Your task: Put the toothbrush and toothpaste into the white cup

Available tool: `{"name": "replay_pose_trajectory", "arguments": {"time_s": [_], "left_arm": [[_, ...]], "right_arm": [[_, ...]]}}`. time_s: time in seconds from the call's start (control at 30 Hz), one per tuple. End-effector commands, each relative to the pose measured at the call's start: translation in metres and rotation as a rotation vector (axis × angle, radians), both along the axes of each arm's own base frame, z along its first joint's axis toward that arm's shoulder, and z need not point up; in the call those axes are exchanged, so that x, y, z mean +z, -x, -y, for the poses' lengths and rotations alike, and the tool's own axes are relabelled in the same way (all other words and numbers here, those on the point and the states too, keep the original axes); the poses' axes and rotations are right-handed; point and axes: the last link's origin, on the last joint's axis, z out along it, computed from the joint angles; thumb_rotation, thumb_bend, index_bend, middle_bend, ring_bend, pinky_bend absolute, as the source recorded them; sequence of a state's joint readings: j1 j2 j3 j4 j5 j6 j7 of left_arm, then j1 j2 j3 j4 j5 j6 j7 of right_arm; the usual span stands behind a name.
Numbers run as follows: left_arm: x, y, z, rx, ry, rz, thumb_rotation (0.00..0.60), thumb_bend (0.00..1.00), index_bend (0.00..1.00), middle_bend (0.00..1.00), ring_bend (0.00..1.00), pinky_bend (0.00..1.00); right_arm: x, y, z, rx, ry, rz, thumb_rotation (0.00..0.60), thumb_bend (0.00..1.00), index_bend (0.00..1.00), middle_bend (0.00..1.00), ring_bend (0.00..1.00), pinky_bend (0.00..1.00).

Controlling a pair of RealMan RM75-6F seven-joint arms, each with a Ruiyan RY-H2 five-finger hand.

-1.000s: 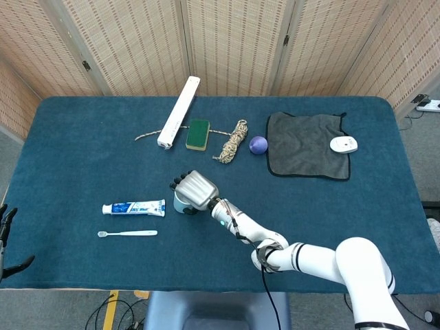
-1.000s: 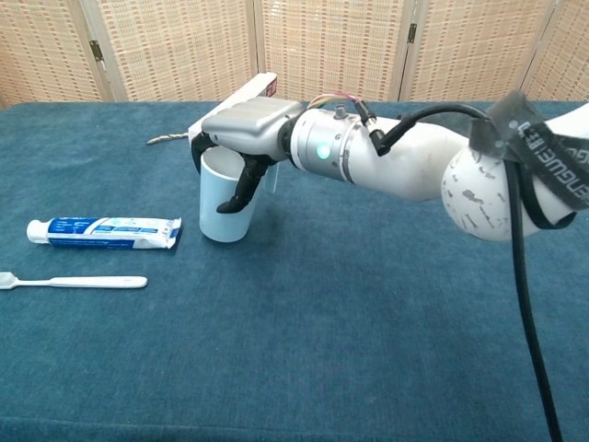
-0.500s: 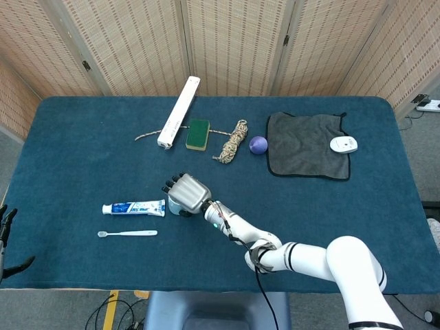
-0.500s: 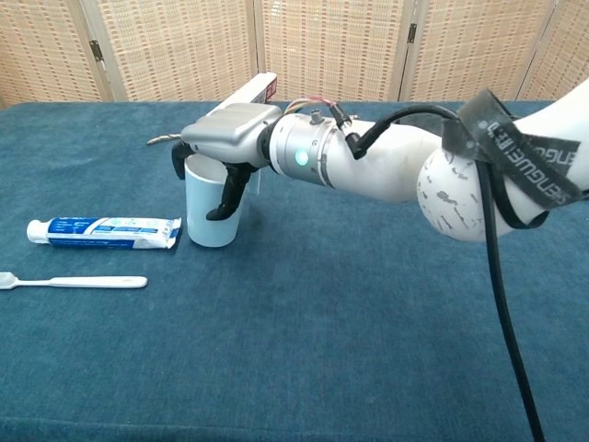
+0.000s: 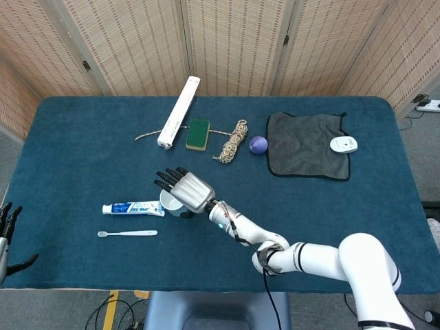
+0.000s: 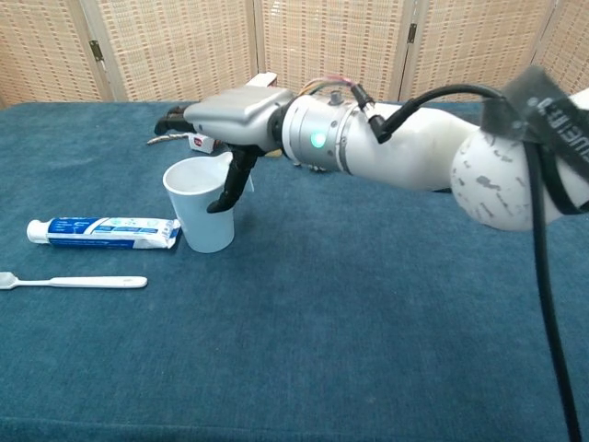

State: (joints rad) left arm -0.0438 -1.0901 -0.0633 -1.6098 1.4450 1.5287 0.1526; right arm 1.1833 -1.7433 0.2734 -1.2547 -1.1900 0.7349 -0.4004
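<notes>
Starting at the far left of the head view, I see my left hand (image 5: 7, 223) at the table's edge, cut off by the frame, its fingers apart and holding nothing; the chest view does not show it. The toothbrush (image 6: 74, 282) lies flat on the blue table (image 5: 82, 137), its head clipped by the chest view's left border. Just behind it lies the toothpaste (image 6: 103, 232), its crimped end touching or nearly touching the white cup (image 6: 201, 214); I cannot tell which. The cup stands tilted, mouth leaning left, and part of its rim is hidden in the head view by my right hand (image 6: 225, 115). That hand is over the cup with fingers spread; its thumb reaches down by the cup's right wall, but contact is hard to make out. Farther back lie a white bar (image 5: 179, 112), a green sponge (image 5: 198, 134), a rope coil (image 5: 234, 141), a purple ball (image 5: 258, 144) and a grey cloth (image 5: 306, 155).
</notes>
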Motion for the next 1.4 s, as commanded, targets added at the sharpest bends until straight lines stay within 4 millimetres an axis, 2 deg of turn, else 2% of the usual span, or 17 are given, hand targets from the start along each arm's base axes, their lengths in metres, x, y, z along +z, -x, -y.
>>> {"name": "replay_pose_trajectory", "arguments": {"time_s": [0.03, 0.23, 0.5, 0.73, 0.83, 0.97, 1.1, 1.2, 1.4], "left_arm": [[-0.001, -0.003, -0.006, -0.027, 0.005, 0.011, 0.6, 0.17, 0.07, 0.04, 0.07, 0.22], [-0.006, -0.014, -0.019, -0.099, 0.027, 0.026, 0.6, 0.17, 0.09, 0.04, 0.07, 0.22], [-0.016, -0.036, -0.04, -0.204, 0.087, 0.066, 0.6, 0.17, 0.13, 0.04, 0.07, 0.22], [-0.026, -0.054, -0.055, -0.27, 0.144, 0.069, 0.6, 0.17, 0.2, 0.14, 0.15, 0.24], [-0.031, -0.06, -0.059, -0.285, 0.172, 0.066, 0.6, 0.17, 0.23, 0.19, 0.2, 0.3], [-0.038, -0.067, -0.066, -0.302, 0.203, 0.074, 0.6, 0.17, 0.29, 0.25, 0.27, 0.47], [-0.046, -0.071, -0.071, -0.312, 0.234, 0.081, 0.6, 0.17, 0.32, 0.39, 0.38, 0.59], [-0.052, -0.074, -0.074, -0.32, 0.261, 0.082, 0.6, 0.17, 0.35, 0.48, 0.42, 0.63], [-0.063, -0.081, -0.078, -0.341, 0.301, 0.079, 0.6, 0.17, 0.41, 0.57, 0.5, 0.73]], "right_arm": [[0.027, 0.014, -0.002, -0.017, 0.036, 0.065, 0.6, 0.1, 0.0, 0.0, 0.04, 0.16], [0.066, 0.047, -0.012, -0.027, 0.105, 0.093, 0.6, 0.1, 0.0, 0.03, 0.06, 0.16], [0.118, 0.11, -0.035, -0.108, 0.169, 0.107, 0.6, 0.12, 0.0, 0.07, 0.13, 0.16], [0.152, 0.166, -0.054, -0.198, 0.236, 0.105, 0.6, 0.13, 0.0, 0.1, 0.15, 0.16], [0.163, 0.184, -0.061, -0.23, 0.255, 0.11, 0.6, 0.13, 0.0, 0.11, 0.16, 0.17], [0.179, 0.206, -0.068, -0.265, 0.285, 0.096, 0.6, 0.15, 0.0, 0.12, 0.17, 0.19], [0.193, 0.222, -0.075, -0.301, 0.321, 0.092, 0.6, 0.15, 0.0, 0.13, 0.19, 0.19], [0.2, 0.231, -0.079, -0.324, 0.338, 0.097, 0.6, 0.15, 0.0, 0.14, 0.19, 0.19], [0.208, 0.242, -0.083, -0.353, 0.363, 0.127, 0.6, 0.15, 0.0, 0.15, 0.21, 0.2]]}}
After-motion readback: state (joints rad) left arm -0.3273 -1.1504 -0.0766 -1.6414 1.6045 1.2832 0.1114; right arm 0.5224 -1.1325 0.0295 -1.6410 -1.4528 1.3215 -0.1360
